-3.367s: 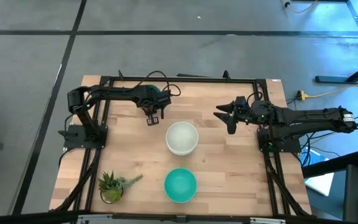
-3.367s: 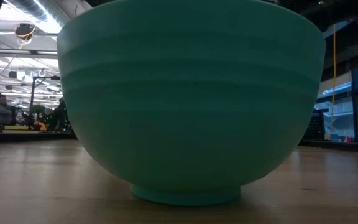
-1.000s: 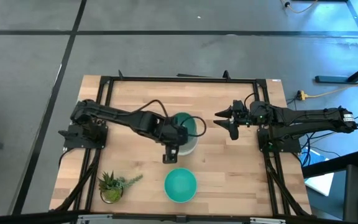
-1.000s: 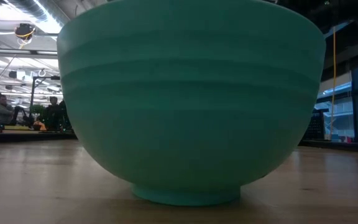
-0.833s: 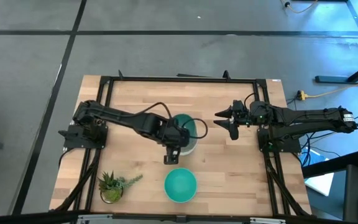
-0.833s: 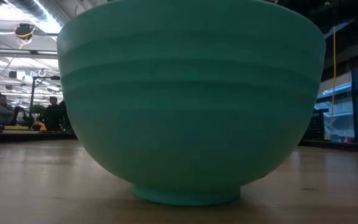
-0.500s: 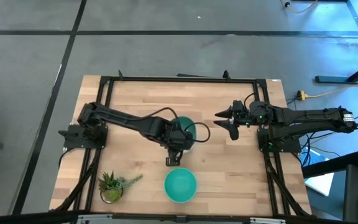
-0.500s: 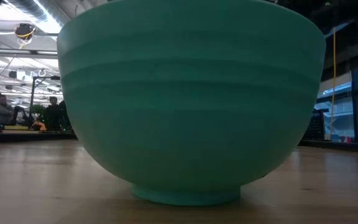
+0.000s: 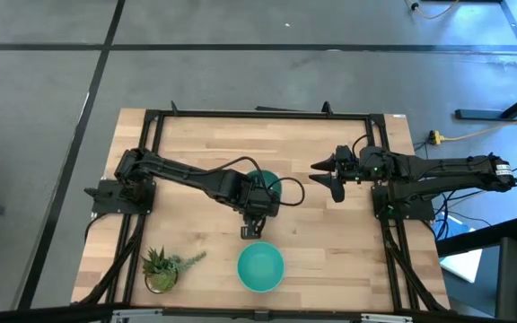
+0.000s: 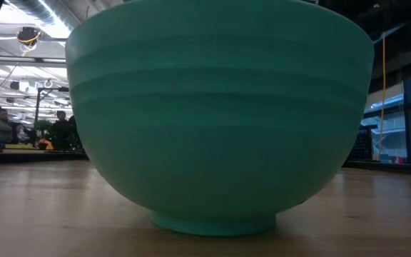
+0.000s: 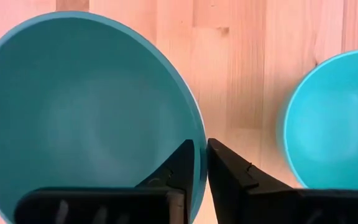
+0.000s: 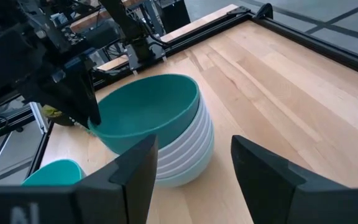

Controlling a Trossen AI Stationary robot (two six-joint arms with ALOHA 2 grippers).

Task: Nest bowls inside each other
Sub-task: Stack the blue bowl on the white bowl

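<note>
One teal bowl [image 12: 146, 118] going onto the stack [image 12: 188, 155].
Left jaws [image 11: 201, 163] pinch its rim, bowl tilted over the mid-bench stack; level and centre it before letting go. Right jaws [image 12: 194, 163] wait open nearby; turquoise bowl [image 9: 260, 266] remains.

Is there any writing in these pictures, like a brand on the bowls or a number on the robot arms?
None can be read.
Dark teal bowl, held by the left gripper over the stack of white bowls: plain, no marking.
Turquoise bowl: plain, also from the side in the low view.
Arms, right gripper, table: no lettering shows.
Room behind: shapes only, too far and blurred for any sign.
</note>
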